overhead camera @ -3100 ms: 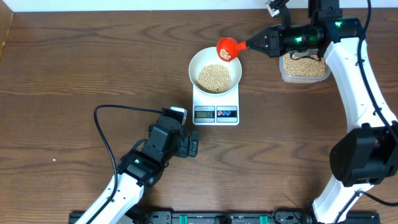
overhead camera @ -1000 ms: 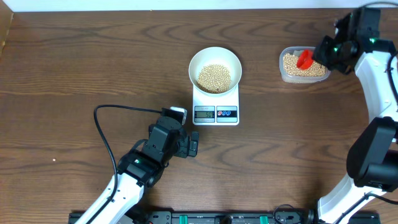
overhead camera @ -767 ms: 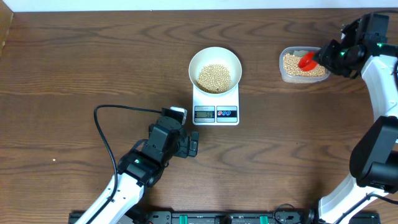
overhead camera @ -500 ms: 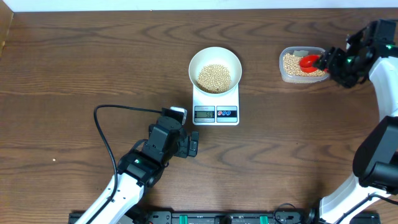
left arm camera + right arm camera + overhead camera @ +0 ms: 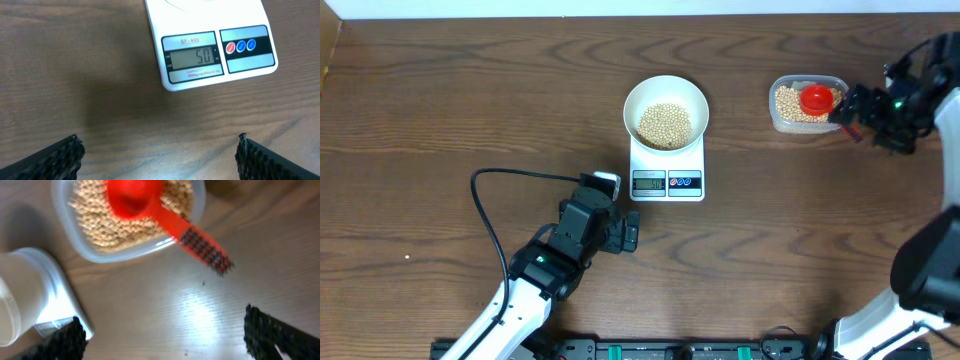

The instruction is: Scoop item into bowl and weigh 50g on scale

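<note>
Right gripper (image 5: pixel 162 325): fingers spread wide with bare tabletop between them; it holds nothing. In the overhead view it hangs just off the 3 o'clock side of the clear tub (image 5: pixel 775 122), apart from the red scoop (image 5: pixel 815 98).

Scoop: its cup rests on the beans (image 5: pixel 788 104) in the tub. Its handle lies across the tub rim and points towards the right gripper. No finger touches it.

Left gripper (image 5: pixel 157 142): fingers equally wide and empty, low over the table, at about 7 o'clock from the scale (image 5: pixel 667 182) and near it.

Task items: the white bowl (image 5: pixel 632 100) sits on the scale platform, near table centre. A heap of the same beans covers its bottom. The scale display faces 6 o'clock; in the left wrist view it reads 50. The tub lies at roughly 3 o'clock from the bowl, well apart.

Surface: dark brown table (image 5: pixel 470 100) with a strong wood grain running 9 to 3 o'clock. The right wrist view shows a bright glare patch on it beside the tub. A black cable (image 5: pixel 485 200) loops across the wood at 9 o'clock from the left arm.

Room: a pale strip (image 5: pixel 570 8) runs along the table's 12 o'clock edge; what it is cannot be told. A black rail (image 5: pixel 670 351) spans the 6 o'clock edge
</note>
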Motion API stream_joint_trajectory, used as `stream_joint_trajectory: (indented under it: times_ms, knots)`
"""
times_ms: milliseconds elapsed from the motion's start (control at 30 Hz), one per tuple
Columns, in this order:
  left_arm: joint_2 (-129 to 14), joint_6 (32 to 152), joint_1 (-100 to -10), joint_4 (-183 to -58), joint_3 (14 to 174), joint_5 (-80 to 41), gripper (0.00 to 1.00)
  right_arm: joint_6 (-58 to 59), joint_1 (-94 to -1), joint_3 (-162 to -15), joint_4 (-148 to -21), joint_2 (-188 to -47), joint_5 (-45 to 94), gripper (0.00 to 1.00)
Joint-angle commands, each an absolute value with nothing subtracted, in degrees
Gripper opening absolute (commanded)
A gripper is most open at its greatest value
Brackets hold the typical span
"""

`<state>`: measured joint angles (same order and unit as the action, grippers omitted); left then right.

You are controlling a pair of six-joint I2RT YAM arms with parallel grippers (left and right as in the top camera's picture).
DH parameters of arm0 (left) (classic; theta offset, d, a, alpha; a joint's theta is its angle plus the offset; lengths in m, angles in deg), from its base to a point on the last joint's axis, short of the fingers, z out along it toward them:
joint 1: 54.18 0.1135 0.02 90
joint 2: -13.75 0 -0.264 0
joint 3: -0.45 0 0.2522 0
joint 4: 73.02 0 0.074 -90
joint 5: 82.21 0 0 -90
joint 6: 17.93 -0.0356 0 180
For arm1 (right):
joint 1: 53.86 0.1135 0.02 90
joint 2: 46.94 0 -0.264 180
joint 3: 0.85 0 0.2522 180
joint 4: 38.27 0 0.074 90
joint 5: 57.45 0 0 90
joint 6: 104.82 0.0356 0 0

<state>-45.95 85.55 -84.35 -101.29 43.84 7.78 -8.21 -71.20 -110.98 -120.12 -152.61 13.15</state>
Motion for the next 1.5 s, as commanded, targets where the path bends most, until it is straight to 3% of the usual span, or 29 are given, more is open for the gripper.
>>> stream_joint_trajectory:
  times_ms: [0, 267, 767, 1000, 1267, 1467]
  knots:
    - [-46.1, 85.2, -84.4, -101.3, 43.8, 8.5, 0.99, -10.6, -71.0, -119.0, -126.1, -142.8, 12.5, 0.99]
    - [-46.1, 85.2, -84.4, -101.3, 43.8, 8.5, 0.99, -10.6, -71.0, -120.7, -134.2, -124.4, 12.5, 0.99]
    - [-46.1, 85.2, -84.4, -101.3, 43.8, 8.5, 0.99, -14.9, -70.8, -118.0, -143.2, -105.7, 13.9, 0.99]
    - [-46.1, 85.2, -84.4, -101.3, 43.8, 8.5, 0.99, -14.9, -63.7, -87.6, -110.0, -88.7, 21.8, 0.99]
    - [-46.1, 85.2, -84.4, -101.3, 43.9, 8.5, 0.99, -14.9, -60.7, -47.4, -62.7, -69.6, 25.1, 0.99]
    - [-46.1, 85.2, -84.4, -101.3, 43.8, 8.5, 0.99, -14.9, -58.5, -30.5, -50.3, -57.3, 28.1, 0.99]
